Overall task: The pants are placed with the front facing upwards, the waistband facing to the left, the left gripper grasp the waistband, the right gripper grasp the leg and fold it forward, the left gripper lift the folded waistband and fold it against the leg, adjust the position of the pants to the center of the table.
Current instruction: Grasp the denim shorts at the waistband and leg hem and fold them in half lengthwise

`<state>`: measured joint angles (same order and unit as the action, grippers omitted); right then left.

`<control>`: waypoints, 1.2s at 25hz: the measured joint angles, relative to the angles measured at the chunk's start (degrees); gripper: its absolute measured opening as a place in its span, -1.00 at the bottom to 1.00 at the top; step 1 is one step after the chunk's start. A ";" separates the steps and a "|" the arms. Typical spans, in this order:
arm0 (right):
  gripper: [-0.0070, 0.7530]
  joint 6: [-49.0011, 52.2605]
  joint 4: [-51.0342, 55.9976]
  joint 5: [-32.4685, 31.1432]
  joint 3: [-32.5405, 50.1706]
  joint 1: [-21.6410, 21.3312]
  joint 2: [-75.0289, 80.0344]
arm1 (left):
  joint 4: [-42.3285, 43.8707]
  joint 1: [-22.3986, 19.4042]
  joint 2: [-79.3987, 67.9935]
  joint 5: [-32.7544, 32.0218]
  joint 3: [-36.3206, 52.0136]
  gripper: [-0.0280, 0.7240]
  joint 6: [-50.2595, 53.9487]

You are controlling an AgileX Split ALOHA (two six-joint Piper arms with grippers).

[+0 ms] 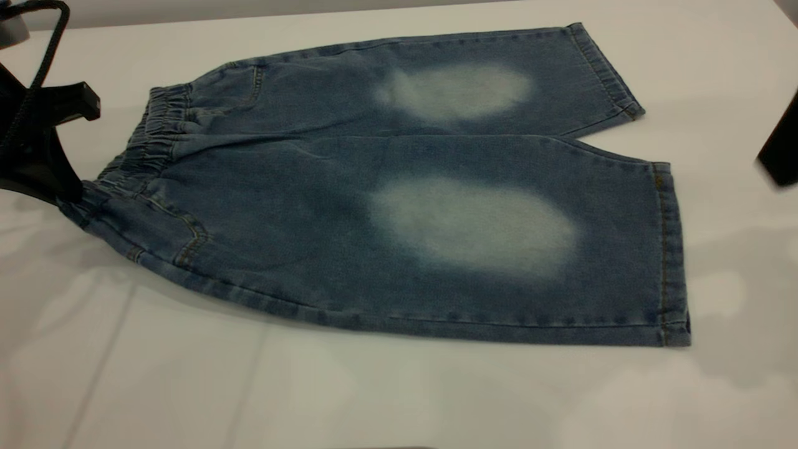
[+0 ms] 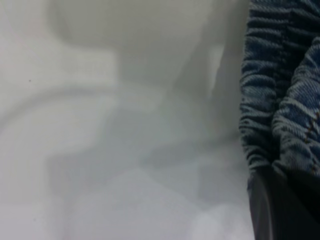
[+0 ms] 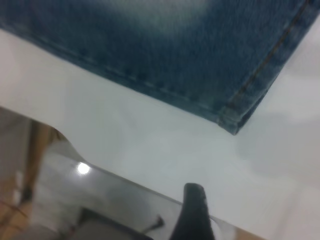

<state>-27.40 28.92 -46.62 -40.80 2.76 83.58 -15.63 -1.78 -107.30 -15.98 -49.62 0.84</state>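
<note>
The short blue denim pants (image 1: 386, 206) with a pale faded oval on each leg are lying flat and front-up on the plain white-grey table (image 1: 187, 386), their gathered elastic waistband (image 1: 149, 140) pointing toward the left arm. The black angular left gripper (image 1: 59, 187) is touching the near corner of that waistband; its fingers are pinching the cloth. The right gripper (image 1: 779, 153) is hanging at the table's right edge, apart from the hemmed leg (image 1: 670, 249), its fingers' state unclear
</note>
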 joint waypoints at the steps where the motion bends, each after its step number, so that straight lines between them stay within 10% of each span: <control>1: 0.33 0.00 -1.10 0.70 -0.42 1.81 1.66 | 0.00 0.00 0.00 0.00 0.00 -0.82 -0.12; 14: 0.33 24.97 -20.26 9.19 -4.98 23.75 14.62 | 0.05 0.00 0.00 0.00 0.00 -0.82 -0.33; 30: 0.33 32.38 -23.87 19.55 -5.30 25.21 29.48 | 0.05 0.00 0.00 -0.23 0.00 -0.82 -0.84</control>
<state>4.98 5.05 -27.07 -46.10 27.97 113.05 -15.58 -1.78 -107.30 -16.21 -49.62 0.00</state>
